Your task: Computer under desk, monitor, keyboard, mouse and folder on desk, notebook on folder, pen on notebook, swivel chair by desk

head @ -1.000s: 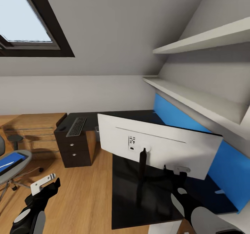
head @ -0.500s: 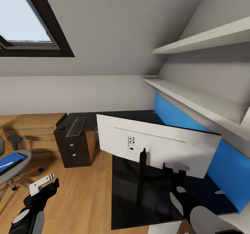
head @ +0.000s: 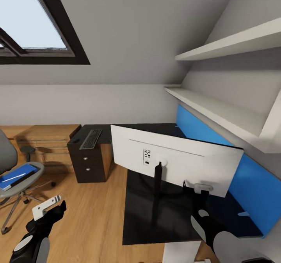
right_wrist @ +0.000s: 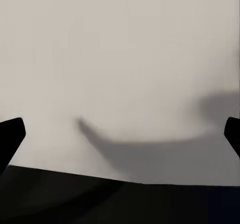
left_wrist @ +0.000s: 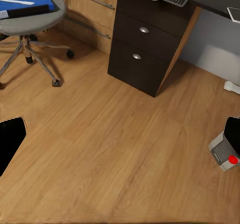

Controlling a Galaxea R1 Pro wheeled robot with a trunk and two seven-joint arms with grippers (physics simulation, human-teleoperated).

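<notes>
Monitor stands on the black worktop with its white back to the head camera, its black stalk down to the glossy top. The right gripper is right against the monitor's lower edge; the right wrist view shows its dark fingertips set wide, the jaws apart, with the white back panel close between them and nothing clamped. The keyboard lies on the far wing of the worktop above the drawer unit. The chair sits well apart on the wood floor, carrying the blue folder with the pen across it. The left gripper hangs low over the floor, jaws apart. The left wrist view adds the computer low by the worktop, its red spot visible, and the drawer knobs.
</notes>
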